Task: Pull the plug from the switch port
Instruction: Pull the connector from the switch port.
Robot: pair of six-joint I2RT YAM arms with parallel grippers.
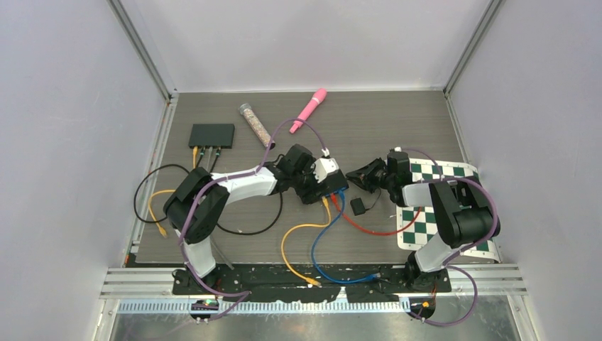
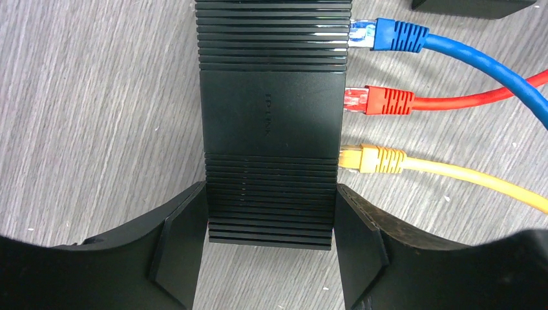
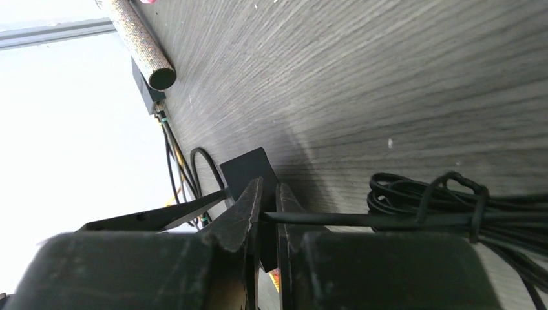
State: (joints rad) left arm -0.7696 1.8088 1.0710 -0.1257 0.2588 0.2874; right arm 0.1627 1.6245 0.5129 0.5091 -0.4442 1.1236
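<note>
A black ribbed switch (image 2: pixel 271 110) lies on the table, and it also shows in the top view (image 1: pixel 334 186). Blue (image 2: pixel 391 34), red (image 2: pixel 382 101) and yellow (image 2: pixel 376 159) plugs sit in the ports on one side. My left gripper (image 2: pixel 271 201) is shut on the switch's near end, one finger pressed on each side. My right gripper (image 3: pixel 269 194) is at the switch's other side and shut on a thin black plug and its cable (image 3: pixel 336 219). In the top view the right gripper (image 1: pixel 357 177) sits just right of the switch. The port itself is hidden by the fingers.
A second black switch (image 1: pixel 211 135) with cables sits at the back left. A speckled tube (image 1: pixel 255 124) and a pink tool (image 1: pixel 309 110) lie at the back. A small black adapter (image 1: pixel 359 206) and a coiled black cable (image 3: pixel 452 206) lie near the checkered mat (image 1: pixel 444 170).
</note>
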